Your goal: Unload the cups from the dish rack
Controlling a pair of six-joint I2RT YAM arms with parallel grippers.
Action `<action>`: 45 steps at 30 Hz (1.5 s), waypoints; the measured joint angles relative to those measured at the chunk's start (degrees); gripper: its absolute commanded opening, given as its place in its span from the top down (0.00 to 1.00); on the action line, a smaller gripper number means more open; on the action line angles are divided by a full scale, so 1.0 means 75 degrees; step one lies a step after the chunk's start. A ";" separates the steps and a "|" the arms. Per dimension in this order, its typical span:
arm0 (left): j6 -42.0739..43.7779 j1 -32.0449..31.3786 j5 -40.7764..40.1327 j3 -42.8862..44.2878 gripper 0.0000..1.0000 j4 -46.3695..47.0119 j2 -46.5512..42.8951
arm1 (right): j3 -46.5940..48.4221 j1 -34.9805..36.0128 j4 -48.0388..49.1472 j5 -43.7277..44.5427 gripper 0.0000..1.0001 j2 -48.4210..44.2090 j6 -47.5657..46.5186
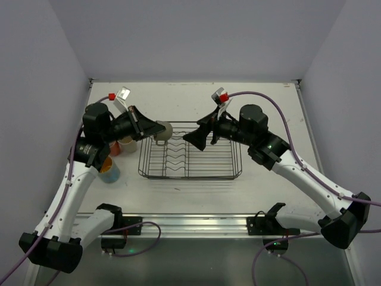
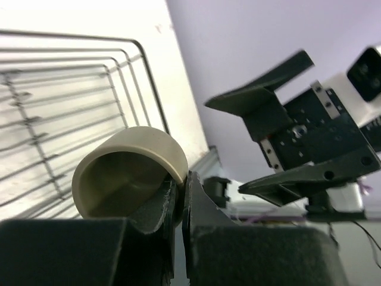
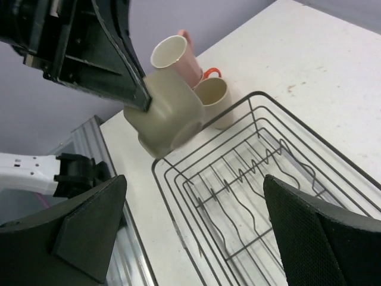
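White table (image 1: 268, 107), black wire rack (image 1: 190, 177) sitting mid-table with its dividers running left of the centre. Both arms reach in over it from either side. Right gripper (image 1: 191, 138) hovers over the far middle of the rack, jaws wide apart, nothing between them. Left gripper (image 2: 181, 190) is at the rack's far-left corner, jaws clamped on the wall of the olive mug (image 3: 169, 116), one finger inside the mouth and one outside. The mug is tipped on its side and off the wires, right at that corner (base faces the right wrist camera, mouth faces the left one). The other mugs stand on the table left of the rack: pink mug (image 3: 178, 59) and beige mug (image 3: 217, 101) close together, upright, near the far-left corner, with the orange mug (image 3: 209, 73) between them (only its handle shows). The blue mug (image 1: 112, 175) stands apart from them, nearer the arm bases; something orange shows in its mouth (cannot tell what).
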 measured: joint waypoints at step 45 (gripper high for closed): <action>0.3360 0.0536 -0.6050 -0.0017 1.00 -0.5336 0.0195 | -0.1023 -0.0085 -0.0781 0.0778 0.01 -0.0466 -0.0067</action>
